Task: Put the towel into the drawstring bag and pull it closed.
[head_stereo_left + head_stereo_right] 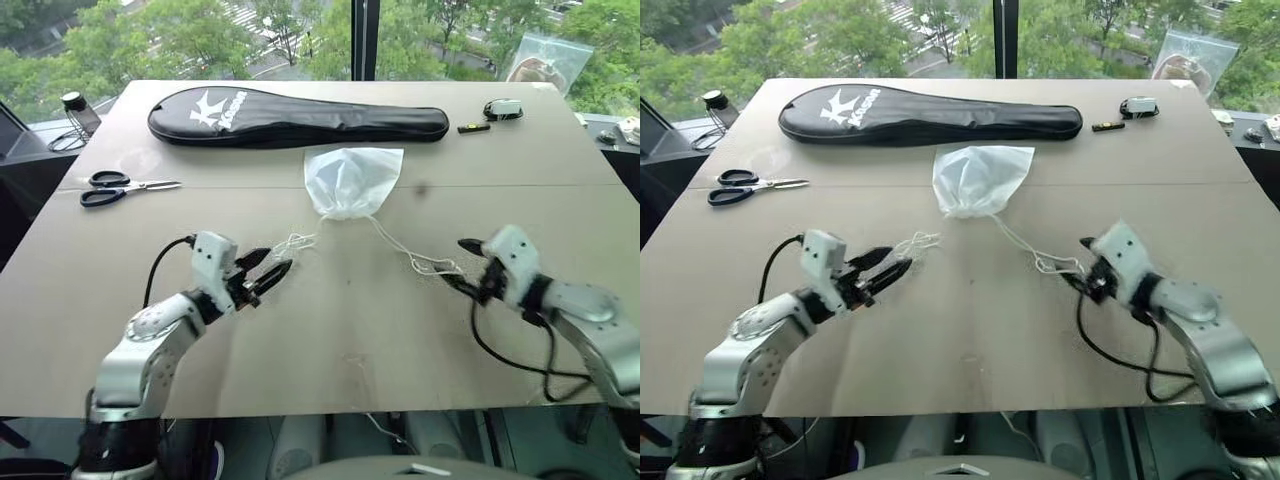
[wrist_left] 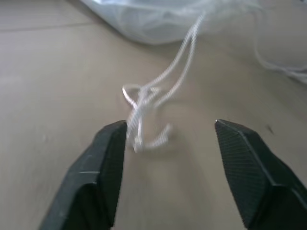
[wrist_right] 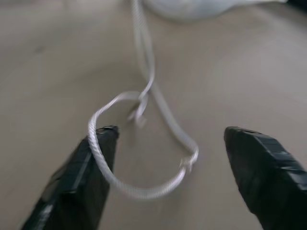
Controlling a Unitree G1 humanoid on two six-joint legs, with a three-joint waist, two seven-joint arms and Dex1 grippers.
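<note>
Your left gripper (image 1: 268, 272) stands wide, holding nothing; in its wrist view the tangled end of the left cord (image 2: 144, 115) lies on the table (image 1: 340, 340) between the two fingers, close to one fingertip (image 2: 112, 139). Your right gripper (image 1: 465, 265) is just as wide and also empty; the looped end of the right cord (image 3: 144, 158) lies on the table ahead of it, and the loop seems to touch one fingertip (image 3: 98, 143), though that view is too soft to be sure.

Both cords run back from the grippers to the gathered mouth of the bag (image 1: 352, 180), which lies flat near the table's middle with its mouth turned toward you and drawn tight. You cannot make out the towel through the milky plastic.

Beyond the bag, just past it, lies a black case (image 1: 300, 118). Scissors (image 1: 125, 187) lie well off to your left.
</note>
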